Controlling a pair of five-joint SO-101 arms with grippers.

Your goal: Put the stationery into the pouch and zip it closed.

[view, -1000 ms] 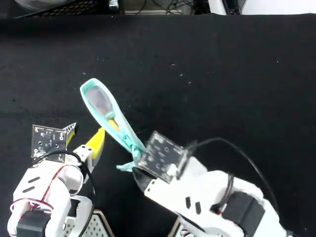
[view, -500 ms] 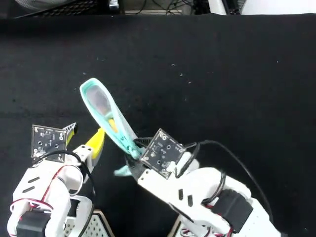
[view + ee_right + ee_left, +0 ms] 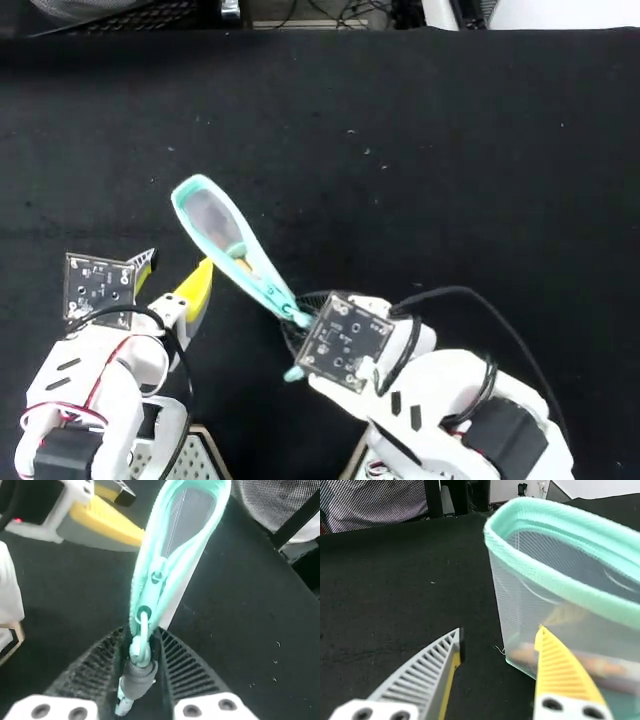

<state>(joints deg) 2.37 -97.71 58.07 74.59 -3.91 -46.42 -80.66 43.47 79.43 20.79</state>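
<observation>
Right end effector (image 3: 141, 636) clamped on pouch (image 3: 215, 222) zipper pull (image 3: 140, 652); left end effector (image 3: 500, 630) apart; black table (image 3: 450, 150).

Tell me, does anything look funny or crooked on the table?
The pouch stands up on its edge, slanted across the table, and its far end gapes open, so it is not zipped all the way. The right hand pinches the zip pull at the near end.

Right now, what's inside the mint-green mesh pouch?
Through the mint-green mesh pouch, an orange-brown stick-like item lies along the bottom. The left end effector's yellow finger covers part.
</observation>
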